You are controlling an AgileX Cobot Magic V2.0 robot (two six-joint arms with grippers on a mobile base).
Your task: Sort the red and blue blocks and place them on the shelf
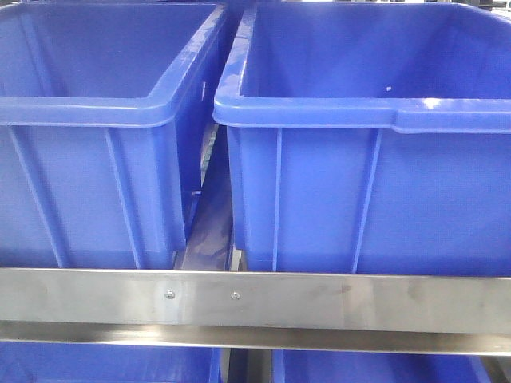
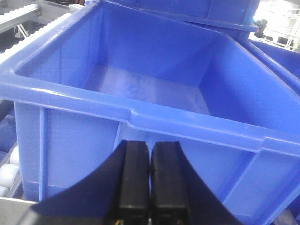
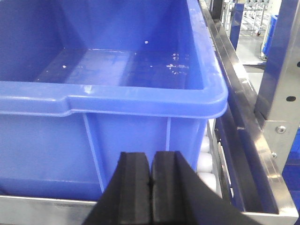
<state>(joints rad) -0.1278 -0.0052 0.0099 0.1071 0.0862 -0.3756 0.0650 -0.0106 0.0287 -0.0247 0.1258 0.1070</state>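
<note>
No red or blue block is seen in any view. The left tub [image 1: 104, 120] is cut off at the frame edge; the right tub [image 1: 367, 128] sits beside it, behind the shelf [image 1: 319, 299] rail. Left gripper [image 2: 150, 187] is pressed together; right gripper [image 3: 151, 187] likewise, nothing held.

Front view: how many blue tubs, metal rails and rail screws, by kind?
Blue tubs on the upper level: 2, left tub and right tub
Front rail: 1
Rail screws: 2, and
Total: 5
</note>
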